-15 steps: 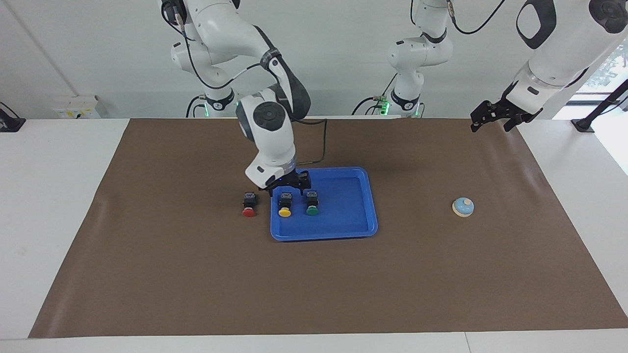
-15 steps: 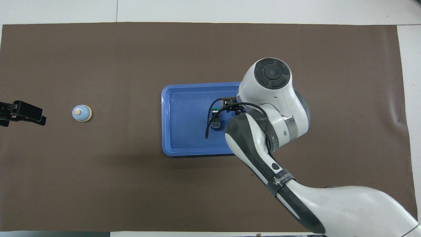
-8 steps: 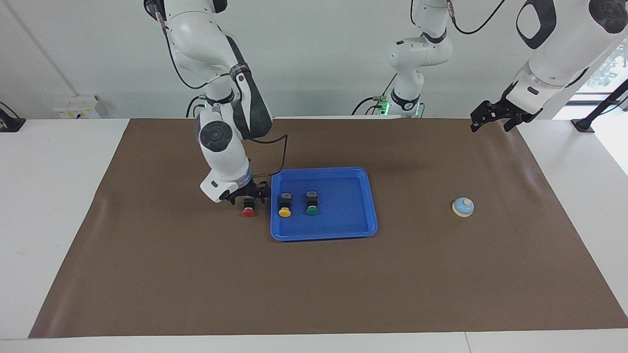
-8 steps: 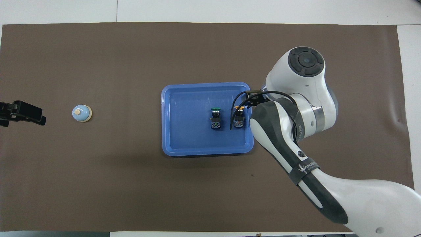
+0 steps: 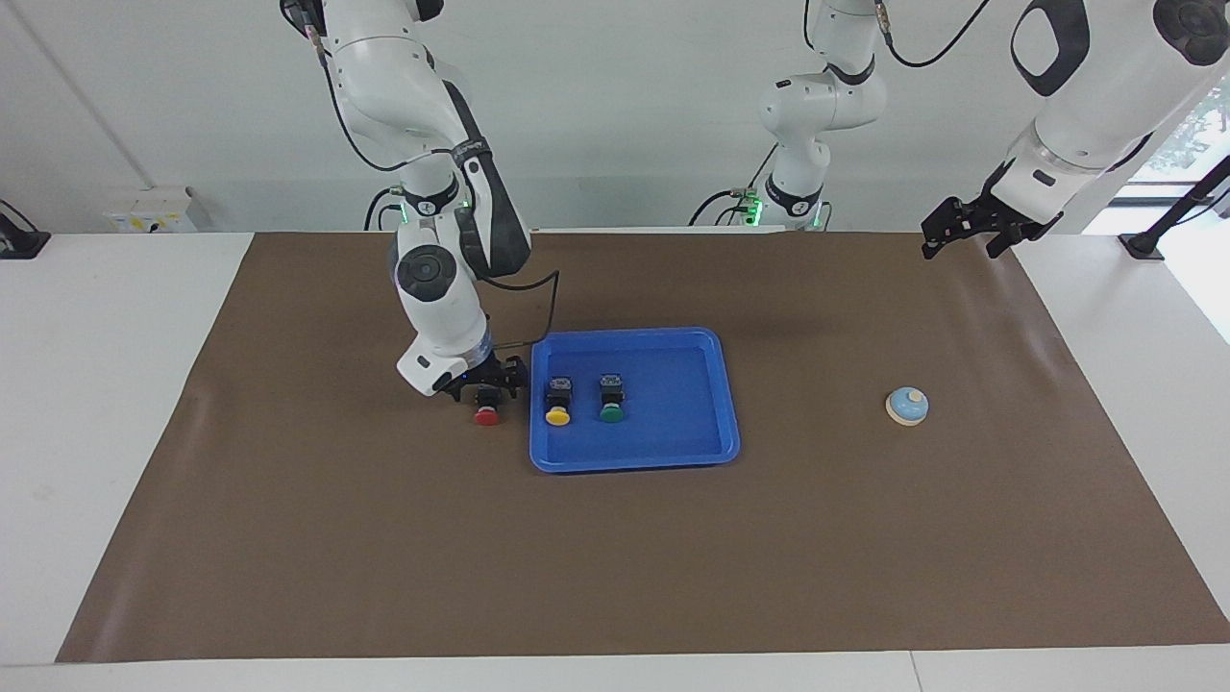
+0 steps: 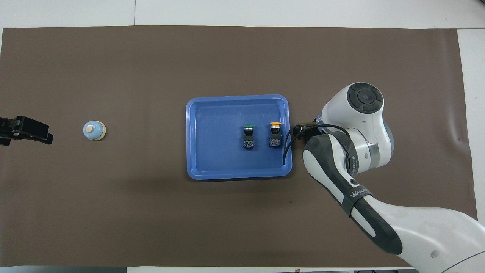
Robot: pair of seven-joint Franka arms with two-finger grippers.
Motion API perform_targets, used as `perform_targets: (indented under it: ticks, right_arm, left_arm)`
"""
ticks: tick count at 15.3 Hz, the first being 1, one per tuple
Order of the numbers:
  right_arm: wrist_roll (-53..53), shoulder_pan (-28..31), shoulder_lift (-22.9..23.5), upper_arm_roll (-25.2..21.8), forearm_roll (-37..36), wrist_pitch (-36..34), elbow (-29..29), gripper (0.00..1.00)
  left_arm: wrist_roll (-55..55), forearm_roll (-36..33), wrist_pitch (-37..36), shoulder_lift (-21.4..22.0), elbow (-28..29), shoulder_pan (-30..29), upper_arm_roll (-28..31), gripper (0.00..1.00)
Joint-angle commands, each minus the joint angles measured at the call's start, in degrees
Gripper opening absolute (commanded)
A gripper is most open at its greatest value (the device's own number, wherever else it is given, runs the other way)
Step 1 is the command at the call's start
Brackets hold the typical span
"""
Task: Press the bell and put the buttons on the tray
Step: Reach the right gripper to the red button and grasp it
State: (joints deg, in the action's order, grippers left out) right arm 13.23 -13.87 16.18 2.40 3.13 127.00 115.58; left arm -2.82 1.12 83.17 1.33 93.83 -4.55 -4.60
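Right hand [image 5: 488, 382] swung off the tray [image 5: 706, 447], now low over the red button [image 5: 487, 414] on the table beside it, fingers spread, gripping nothing. Yellow [image 5: 557, 415] and green [image 5: 611, 413] already in; red next. Left hand [image 5: 961, 231] waiting open, bell [image 5: 906, 406] untouched.

White table [image 5: 115, 384], brown mat [image 5: 615, 557] on it; on mat: blue tray [image 5: 716, 452], red button [image 5: 488, 414], bell [image 5: 906, 407].

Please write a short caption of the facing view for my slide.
Right gripper open over red button beside blue tray.
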Motion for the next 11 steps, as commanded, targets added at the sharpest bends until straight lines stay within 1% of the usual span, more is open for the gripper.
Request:
perform_targets:
  ticks: [1, 4, 5, 6, 7, 8, 9, 11]
  right_arm:
    - [-1.3, 0.6, -2.2, 0.4, 0.3, 1.5, 4.1, 0.92]
    - [-0.9, 0.2, -2.6, 0.4, 0.3, 5.2, 6.2, 0.68]
    - [-0.8, 0.2, -2.6, 0.4, 0.4, 5.3, 6.3, 0.56]
    - [-0.8, 0.2, -2.6, 0.4, 0.3, 5.2, 6.2, 0.42]
    - [-0.8, 0.2, -2.6, 0.5, 0.3, 5.1, 5.7, 0.22]
    - [-0.8, 0.2, -2.6, 0.6, 0.4, 4.4, 4.7, 0.05]
    - [-0.7, 0.1, -2.6, 0.8, 0.4, 2.1, 2.1, 0.00]
    - [-0.5, -0.2, -2.4, 1.0, 0.5, -2.9, -3.0, 0.00]
  left_arm:
    - [-0.1, -0.5, -0.9, 0.2, -0.6, 0.5, 0.3, 1.00]
    - [0.0, -0.5, -0.9, 0.2, -0.6, 0.4, 0.3, 1.00]
    - [-0.1, -0.5, -0.9, 0.2, -0.7, 0.5, 0.4, 1.00]
    - [0.0, -0.5, -0.9, 0.2, -0.6, 0.4, 0.4, 1.00]
    - [0.0, -0.5, -0.9, 0.2, -0.6, 0.4, 0.4, 1.00]
    - [-0.1, -0.5, -0.9, 0.2, -0.6, 0.4, 0.4, 1.00]
    - [-0.1, -0.5, -0.9, 0.2, -0.6, 0.4, 0.4, 1.00]
    - [0.0, -0.5, -0.9, 0.2, -0.6, 0.5, 0.4, 1.00]
